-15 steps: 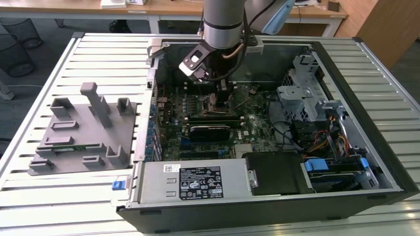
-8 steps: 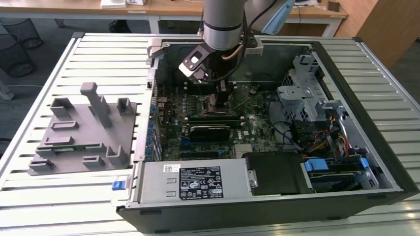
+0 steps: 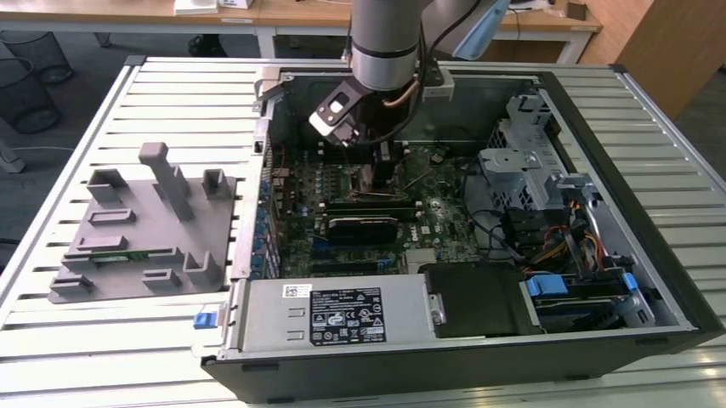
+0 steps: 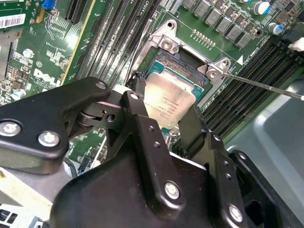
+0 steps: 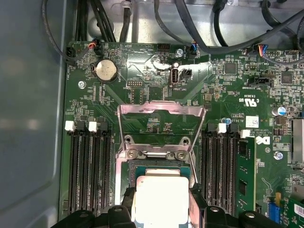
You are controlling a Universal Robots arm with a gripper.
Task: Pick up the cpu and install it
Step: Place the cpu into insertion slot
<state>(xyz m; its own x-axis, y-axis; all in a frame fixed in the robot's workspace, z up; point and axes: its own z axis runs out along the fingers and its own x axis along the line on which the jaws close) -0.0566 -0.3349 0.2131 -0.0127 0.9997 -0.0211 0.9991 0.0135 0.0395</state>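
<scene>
The cpu [image 4: 168, 102], a small square chip with a silvery top plate, sits low over the open socket [image 4: 164, 59] on the green motherboard [image 5: 228, 90]. My gripper [image 4: 164, 102] straddles it, one black finger pressed against each of two opposite edges. In the first wrist view the cpu [image 5: 161, 197] lies between the fingers [image 5: 129, 202], just in front of the raised metal load plate [image 5: 161, 111]. In the exterior view the gripper [image 3: 380, 155] reaches down inside the computer case [image 3: 635, 280] over the middle of the board.
The socket's thin lever [image 4: 266, 85] sticks out over the memory slots [image 4: 266, 61]. A green memory stick [image 5: 244, 175] stands in a slot beside the socket. Black cables [image 5: 199, 33] run along the case wall. A grey tray [image 3: 148, 229] lies on the slatted table at the exterior view's left.
</scene>
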